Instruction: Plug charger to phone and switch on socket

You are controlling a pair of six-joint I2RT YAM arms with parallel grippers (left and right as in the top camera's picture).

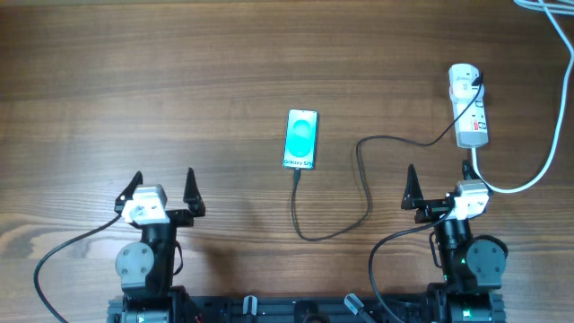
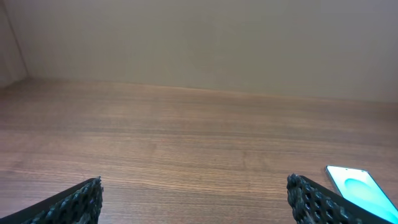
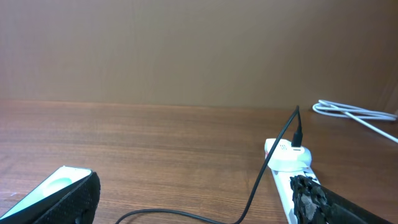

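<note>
Now phone [image 1: 300, 139] long axis near-far, txt end at near side; L pincer [image 1: 163, 179], R pincer [image 1: 439, 175] released.

The table [image 1: 134, 90] is matt, grained brown wood. The phone [image 1: 300, 139] screen is glossy, the socket [image 1: 469, 112] smooth white plastic. The fingers [image 2: 74, 206] of the left gripper [image 2: 194, 180] look rough.

Even, soft lighting, faint shadows; wrist views slightly soft.

Colours on the tabletop
Table [image 1: 179, 81] brown woodgrain; phone [image 1: 300, 139] mid-table, turquoise screen, white rim; charger [image 1: 294, 202] cable black; socket [image 1: 468, 118] near right edge, white with red marks; thick cable [image 1: 511, 190] there pale blue-white; left gripper [image 2: 194, 182] pads black, studded.
</note>
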